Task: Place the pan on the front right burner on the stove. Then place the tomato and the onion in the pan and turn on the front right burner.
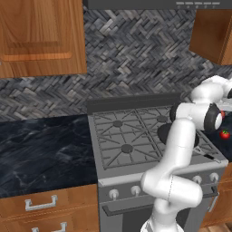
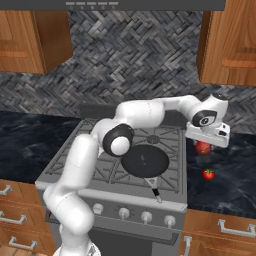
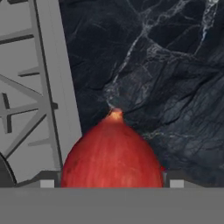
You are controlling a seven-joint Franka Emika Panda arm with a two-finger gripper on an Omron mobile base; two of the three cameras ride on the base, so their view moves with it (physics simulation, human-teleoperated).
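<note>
the pan [image 2: 145, 162] is sitting on the stove [image 2: 70, 165] at its front right corner, over the front right burner, with its thin handle [image 2: 154, 188] pointing past the stove's front edge toward the knobs [image 2: 146, 216]. in the left base view we are seeing only a dark sliver of the pan [image 1: 164, 132] behind our arm [image 1: 179, 149].

the onion [image 3: 112, 153] is held between our fingertips above the dark marble counter [image 3: 175, 78], just beside the stove's right edge, its pale tip pointing away from the hand camera. we are holding our gripper [image 3: 111, 183] right over it: the two fingertips [image 3: 47, 182] are standing wide apart, one on each side of the onion, touching its skin. in the right base view the onion [image 2: 202, 147] is showing as a dull red ball just under the gripper [image 2: 209, 139], close to the stove's right edge.

the tomato [image 2: 209, 174] is resting on the same counter nearer the front edge, apart from the onion, green top up. the left base view is showing the tomato [image 1: 224, 134] at the right edge of the frame, past our arm.

wooden cabinets [image 2: 227, 45] are hanging above the counter against a grey herringbone wall [image 2: 135, 60], and drawers [image 2: 222, 232] are sitting below the counter's front edge.
</note>
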